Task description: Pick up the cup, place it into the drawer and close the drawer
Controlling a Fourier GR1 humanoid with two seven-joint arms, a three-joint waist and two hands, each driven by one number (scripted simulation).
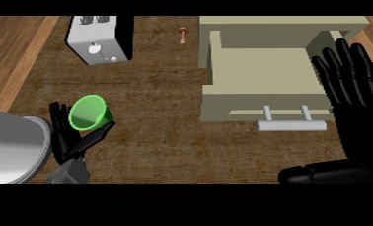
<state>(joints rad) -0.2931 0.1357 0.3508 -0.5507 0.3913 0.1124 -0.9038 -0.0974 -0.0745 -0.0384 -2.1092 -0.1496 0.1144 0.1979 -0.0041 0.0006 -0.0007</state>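
Left hand [73,138] at 8 o'clock, low in the head view, fingers and thumb open round the green cup [90,113]; cup is tipped, mouth facing up and toward the viewer, its long axis leaning up toward 11 o'clock. Cup still rests on the wooden counter [157,101]. Right hand [348,79] at 3 o'clock, fingers straight and upright, holding nothing, resting beside the drawer's right wall. Open drawer [262,69] lies at 2 o'clock from the cup, well apart, handle [291,125] on its near front. Judgement: the carry runs rightward and slightly away; the left hand is at the cup but has not yet grasped it, the right is nearer the drawer for closing. Farther back: toaster [98,40] at 11 o'clock, small reddish object [182,33] at 12.
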